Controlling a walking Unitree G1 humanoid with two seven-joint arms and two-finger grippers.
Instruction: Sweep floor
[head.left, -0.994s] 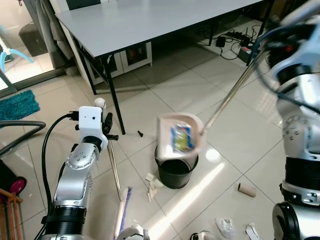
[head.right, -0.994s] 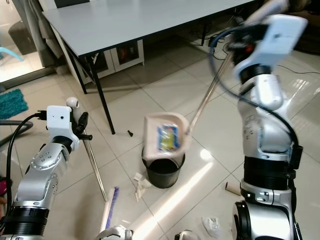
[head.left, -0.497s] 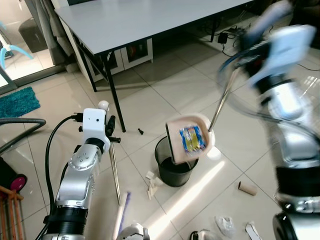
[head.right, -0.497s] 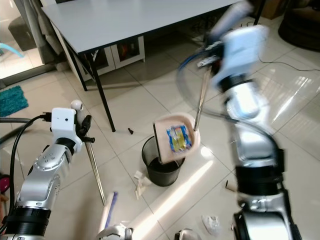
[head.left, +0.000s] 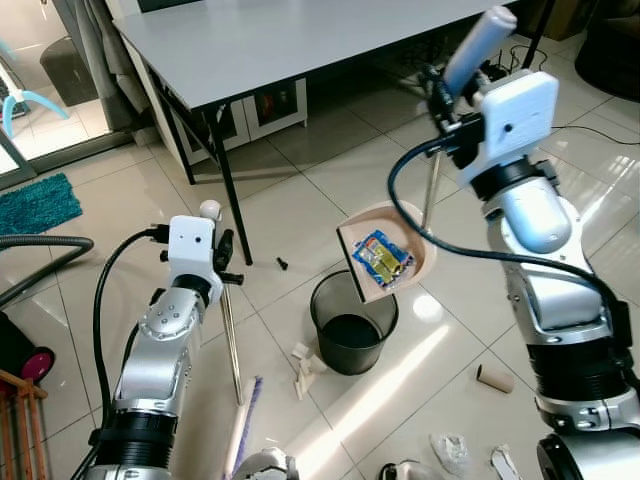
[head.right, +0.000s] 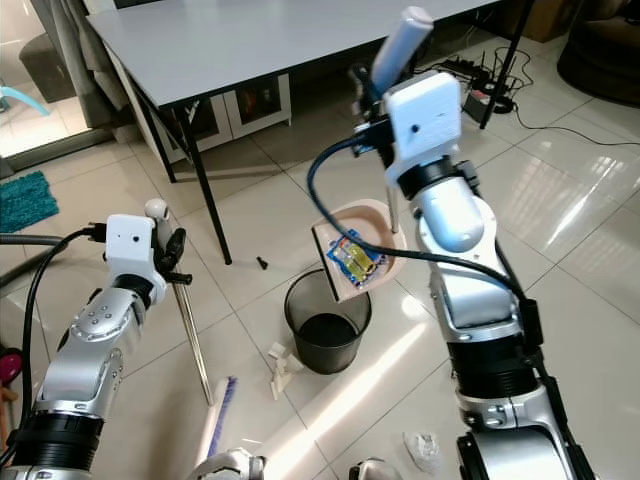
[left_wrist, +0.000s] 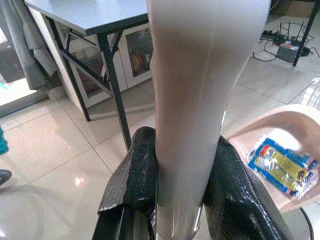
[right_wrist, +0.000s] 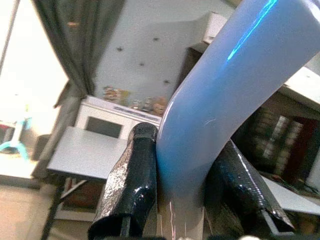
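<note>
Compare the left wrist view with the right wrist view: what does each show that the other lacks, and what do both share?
Left wrist view: the pale pink plastic dustpan carrying a blue and yellow snack wrapper, plus glossy floor tiles. Right wrist view: a curved light blue handle. Both: the grey tabletop, and two black gripper fingers clamped round a handle; in the left wrist view, the broom's silvery handle.

Grey table (head.left: 300, 40) on black legs, teal rug (head.left: 38, 205) near glass door, cables (head.left: 470, 75) beyond.
</note>
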